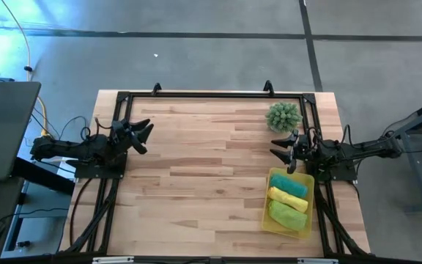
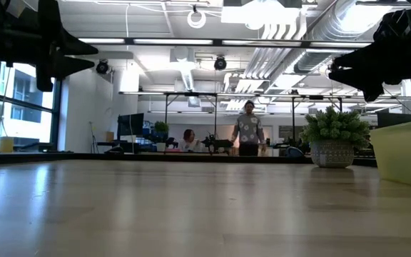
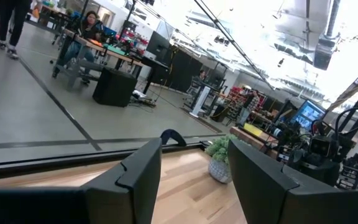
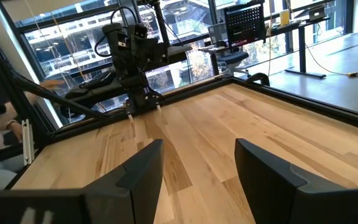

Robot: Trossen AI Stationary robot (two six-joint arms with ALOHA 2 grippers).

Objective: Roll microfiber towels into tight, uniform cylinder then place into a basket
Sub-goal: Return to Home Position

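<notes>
Left dark two-finger gripper (image 1: 145,137): held aloft at the left side, arm folded, fingers parted, pointing inward. Right dark two-finger gripper (image 1: 276,147): aloft at the right side, fingers parted, pointing inward.

We are seeing a spiky green plant (image 1: 283,116) sitting in a pale pot (image 2: 332,153) near the back right corner of the wooden table (image 1: 196,176). Beyond the table's back edge, one person (image 2: 248,129) is standing and a second person (image 2: 189,138) is sitting.
</notes>
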